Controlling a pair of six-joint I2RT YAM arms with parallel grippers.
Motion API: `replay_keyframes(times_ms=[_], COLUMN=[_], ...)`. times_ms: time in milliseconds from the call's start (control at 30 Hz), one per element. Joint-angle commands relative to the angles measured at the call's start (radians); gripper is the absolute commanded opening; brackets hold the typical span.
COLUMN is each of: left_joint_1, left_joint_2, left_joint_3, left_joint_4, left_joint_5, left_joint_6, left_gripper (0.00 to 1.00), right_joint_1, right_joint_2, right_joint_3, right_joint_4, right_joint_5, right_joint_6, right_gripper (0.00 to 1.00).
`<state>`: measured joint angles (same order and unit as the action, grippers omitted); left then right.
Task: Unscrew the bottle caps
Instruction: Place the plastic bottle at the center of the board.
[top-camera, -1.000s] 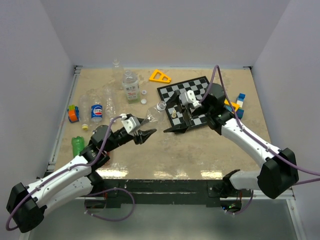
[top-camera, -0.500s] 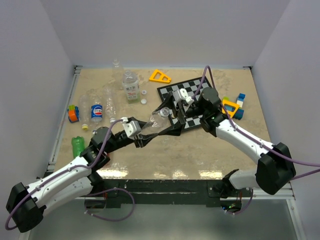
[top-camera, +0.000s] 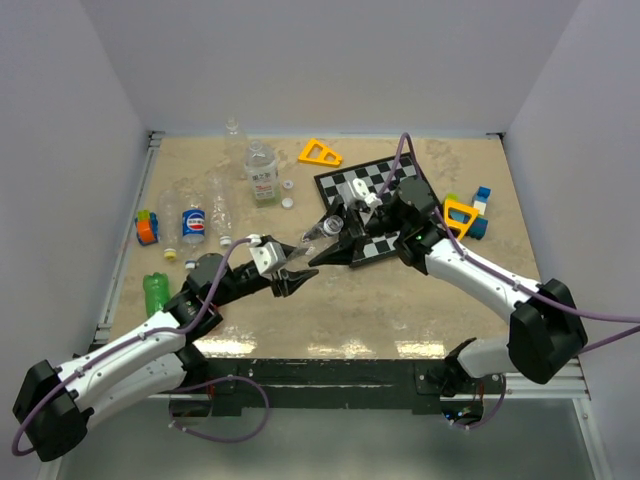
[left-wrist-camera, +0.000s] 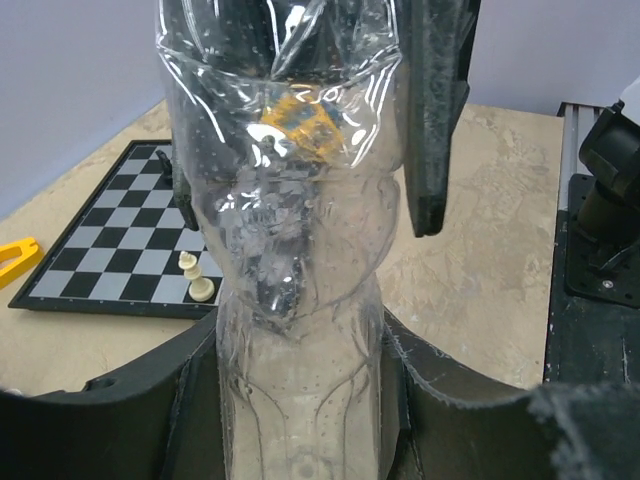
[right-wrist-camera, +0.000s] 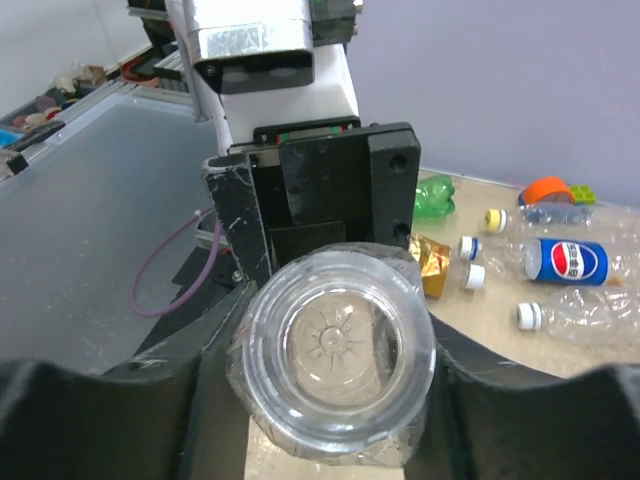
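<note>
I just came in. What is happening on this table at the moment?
A clear unlabelled plastic bottle is held above the table by both arms at once. The left gripper is closed around its body, and the right gripper is clamped on its round far end, near the black-and-white chessboard. That end is the base and carries no cap. Other bottles, such as the bottle with a blue cola label, lie on the left.

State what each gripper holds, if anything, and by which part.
Both hold one clear bottle: the left gripper clamps its narrower part, and the right gripper grips its round base end.
</note>
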<state>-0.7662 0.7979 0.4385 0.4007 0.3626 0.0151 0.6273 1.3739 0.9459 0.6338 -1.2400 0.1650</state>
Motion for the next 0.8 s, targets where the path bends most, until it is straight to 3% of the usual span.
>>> replay_keyframes(times_ms=[0, 167, 233, 333, 533, 667, 767], left_joint_1=[0.004, 0.004, 0.004, 0.004, 0.004, 0.004, 0.004], left_joint_2=[-0.026, -0.049, -0.072, -0.114, -0.219, -0.264, -0.298], left_joint_3=[0.005, 0.046, 0.092, 0.164, 0.223, 0.178, 0.123], left_joint_4=[0.072, -0.026, -0.133, -0.323, -0.542, -0.557, -0.537], left_joint_5=[-0.048, -0.105, -0.143, -0.211, -0.420, -0.623, -0.700], left_joint_6=[-0.006, 0.000, 0.029, 0.084, 0.151, 0.134, 0.118], left_gripper=[0.06, 0.52, 0.68, 1.00, 1.00, 1.00, 1.00], right_joint_1=[0.012, 0.011, 0.000, -0.026, -0.046, -0.044, -0.044], right_joint_2=[0.005, -0.004, -0.004, 0.002, 0.089, 0.230, 0.368], right_joint_3=[0.019, 0.048, 0.068, 0.105, 0.238, 0.362, 0.485], right_joint_4=[-0.003, -0.072, -0.130, -0.189, -0.373, -0.393, -0.434], right_joint_5=[-0.039, -0.015, 0.017, 0.065, 0.376, 0.604, 0.729], right_joint_6=[0.013, -0.042, -0.087, -0.128, -0.324, -0.360, -0.354], right_gripper=[0.32, 0.28, 0.28, 0.28, 0.28, 0.28, 0.28])
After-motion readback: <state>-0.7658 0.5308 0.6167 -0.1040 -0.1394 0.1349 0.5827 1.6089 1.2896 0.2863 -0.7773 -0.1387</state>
